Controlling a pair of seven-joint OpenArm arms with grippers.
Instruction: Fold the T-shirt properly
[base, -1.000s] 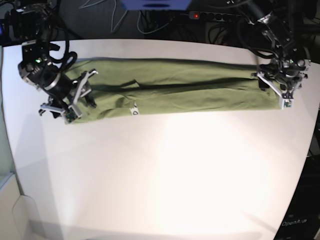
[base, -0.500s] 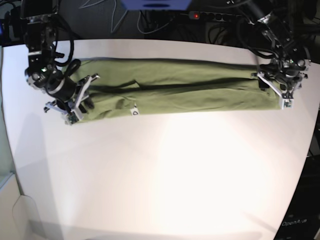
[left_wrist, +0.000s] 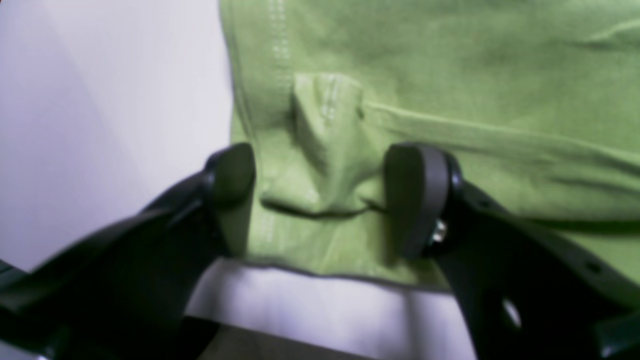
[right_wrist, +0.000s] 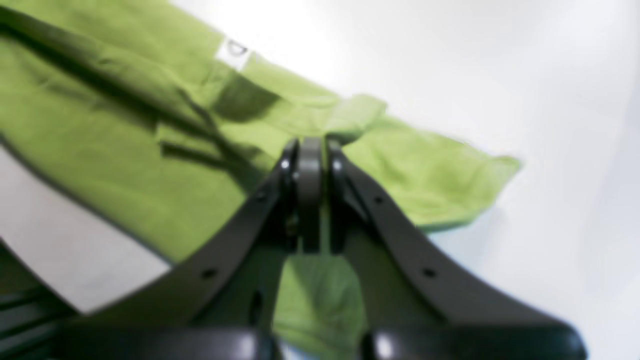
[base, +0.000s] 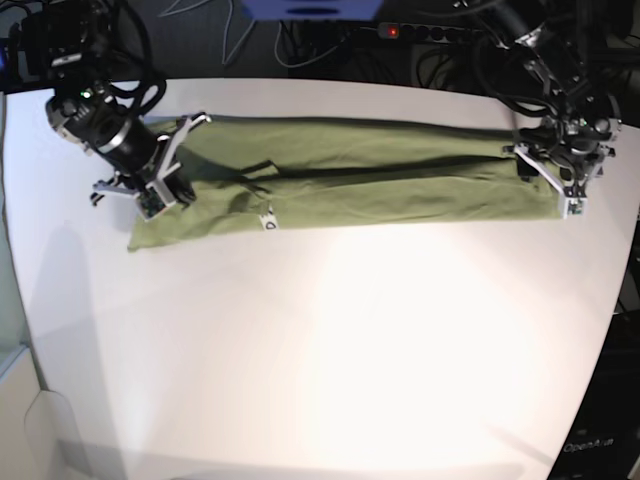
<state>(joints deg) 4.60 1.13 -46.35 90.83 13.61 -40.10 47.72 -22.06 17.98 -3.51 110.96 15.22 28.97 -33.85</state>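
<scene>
Whole lower half of table (base: 330, 360) bare in base view, easy pass. Shirt (base: 350, 185) stretches across upper part. Right gripper (base: 165, 165) blocks its left end, left gripper (base: 560, 170) its right end. Cables crowd top edge.

Robotics lab, white table (base: 330, 340), cables (base: 300, 45), power strip (base: 420, 32)

- The T-shirt (base: 350, 185) is olive green, of thin soft cloth, folded into a long narrow band.
- It lies flat across the far half of the table, running left to right.
- A dark crease runs along its length.
- A small white tag (base: 267, 223) with dark lettering sits at its near edge.
</scene>
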